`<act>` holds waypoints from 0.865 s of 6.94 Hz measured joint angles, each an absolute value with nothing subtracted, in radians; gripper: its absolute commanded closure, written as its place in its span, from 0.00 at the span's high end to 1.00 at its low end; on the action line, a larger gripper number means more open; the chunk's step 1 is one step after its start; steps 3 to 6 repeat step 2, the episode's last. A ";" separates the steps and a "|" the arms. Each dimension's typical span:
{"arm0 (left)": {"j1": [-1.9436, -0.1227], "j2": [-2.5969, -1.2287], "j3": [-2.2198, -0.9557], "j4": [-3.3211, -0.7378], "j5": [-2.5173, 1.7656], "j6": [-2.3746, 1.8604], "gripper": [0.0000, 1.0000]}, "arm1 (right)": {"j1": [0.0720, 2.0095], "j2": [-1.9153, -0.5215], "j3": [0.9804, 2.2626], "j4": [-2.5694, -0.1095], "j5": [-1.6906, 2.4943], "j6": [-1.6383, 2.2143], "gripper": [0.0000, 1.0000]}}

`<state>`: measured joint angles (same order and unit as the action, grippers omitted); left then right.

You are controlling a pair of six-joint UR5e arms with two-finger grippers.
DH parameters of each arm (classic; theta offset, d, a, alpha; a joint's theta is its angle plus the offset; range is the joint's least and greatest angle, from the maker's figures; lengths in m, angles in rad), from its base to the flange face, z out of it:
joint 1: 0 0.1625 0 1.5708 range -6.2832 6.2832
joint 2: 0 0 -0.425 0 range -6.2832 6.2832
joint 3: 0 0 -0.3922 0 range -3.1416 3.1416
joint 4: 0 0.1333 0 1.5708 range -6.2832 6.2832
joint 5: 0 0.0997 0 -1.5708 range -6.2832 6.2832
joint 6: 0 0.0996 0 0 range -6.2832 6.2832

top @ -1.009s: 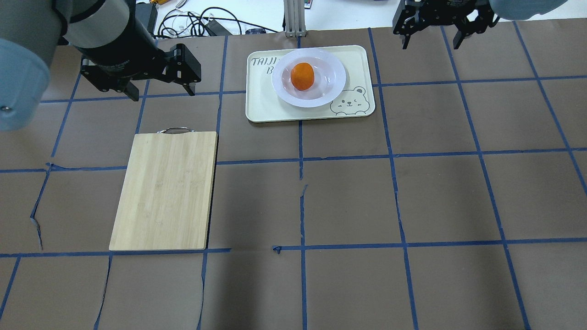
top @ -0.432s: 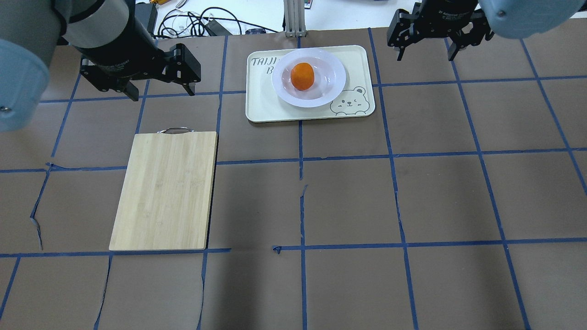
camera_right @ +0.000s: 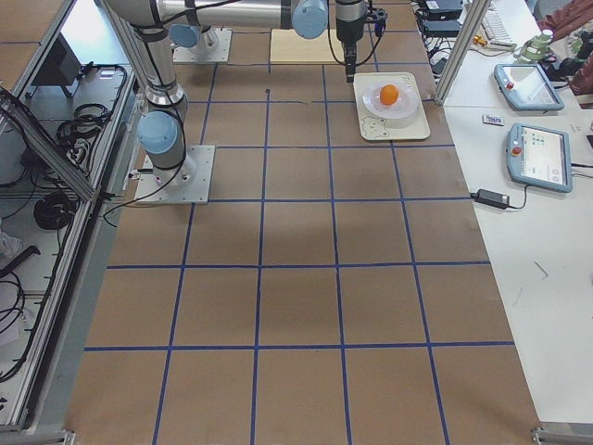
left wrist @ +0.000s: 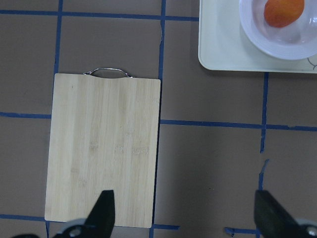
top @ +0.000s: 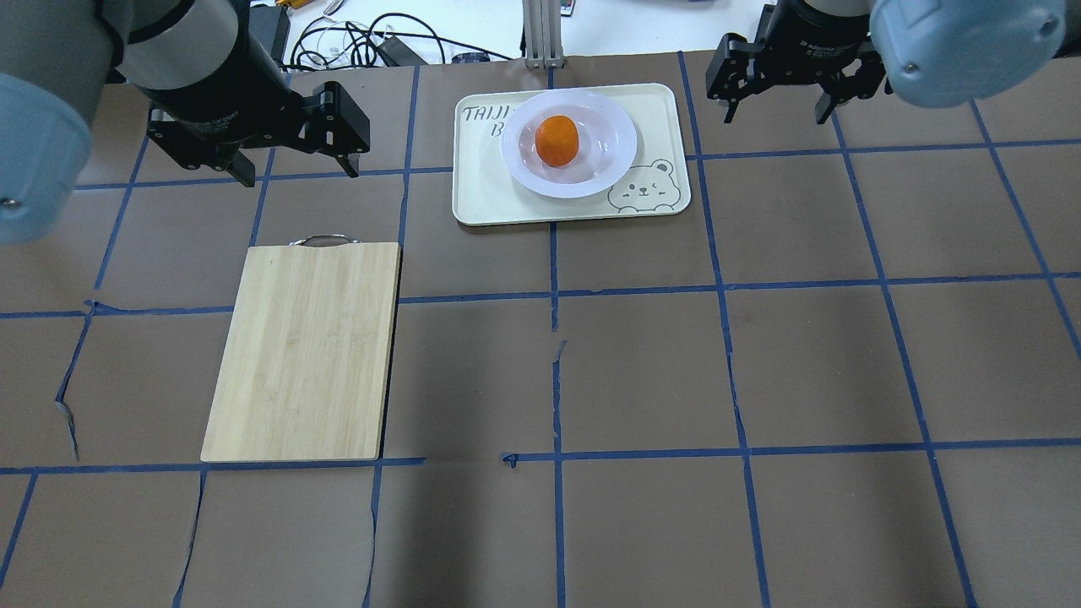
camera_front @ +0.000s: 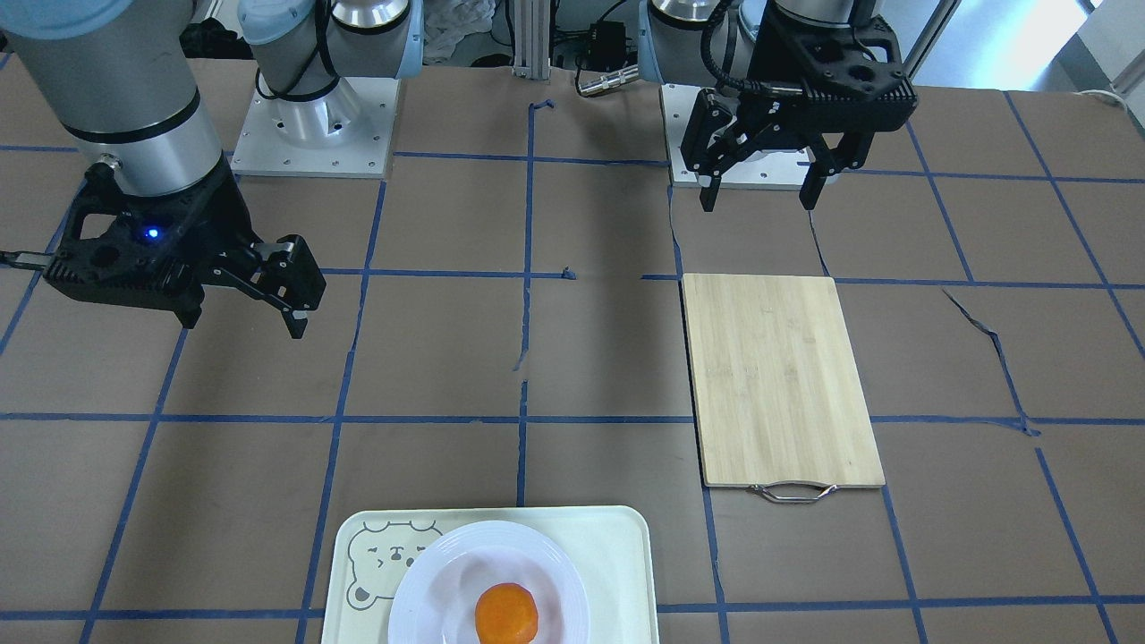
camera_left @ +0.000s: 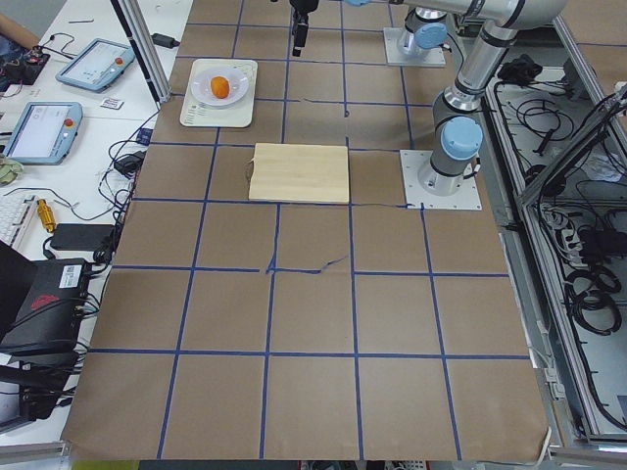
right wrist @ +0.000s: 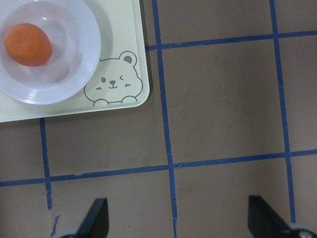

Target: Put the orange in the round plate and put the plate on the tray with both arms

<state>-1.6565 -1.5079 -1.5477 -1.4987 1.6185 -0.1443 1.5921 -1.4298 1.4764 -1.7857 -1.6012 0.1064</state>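
You see the bright orange (camera_front: 506,614) in the glossy white round plate (camera_front: 429,580) on the pale cream rectangular tray (camera_front: 619,555) at your edge of the table (camera_front: 608,358); the left gripper (camera_front: 759,204) and right gripper (camera_front: 243,322) hang spread.

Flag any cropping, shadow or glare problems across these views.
Front-facing: the tray, round plate and orange are cut by the bottom edge. Overhead: soft broad shadows darken the middle of the table, no glare. Right wrist: sharp, with one small highlight on the plate. Side views: the orange shows tiny.

Orange (top: 557,140) in round plate (top: 608,165) on tray (top: 486,196).
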 measured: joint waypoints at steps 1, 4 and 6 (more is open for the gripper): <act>-1.656 -1.507 -1.548 -1.499 1.619 -0.144 1.00 | 1.591 -1.441 1.478 -1.795 -1.603 0.104 1.00; -1.656 -1.507 -1.548 -1.499 1.619 -0.144 1.00 | 1.588 -1.453 1.477 -1.793 -1.611 0.099 1.00; -1.656 -1.507 -1.548 -1.499 1.619 -0.144 1.00 | 1.588 -1.453 1.477 -1.793 -1.611 0.099 1.00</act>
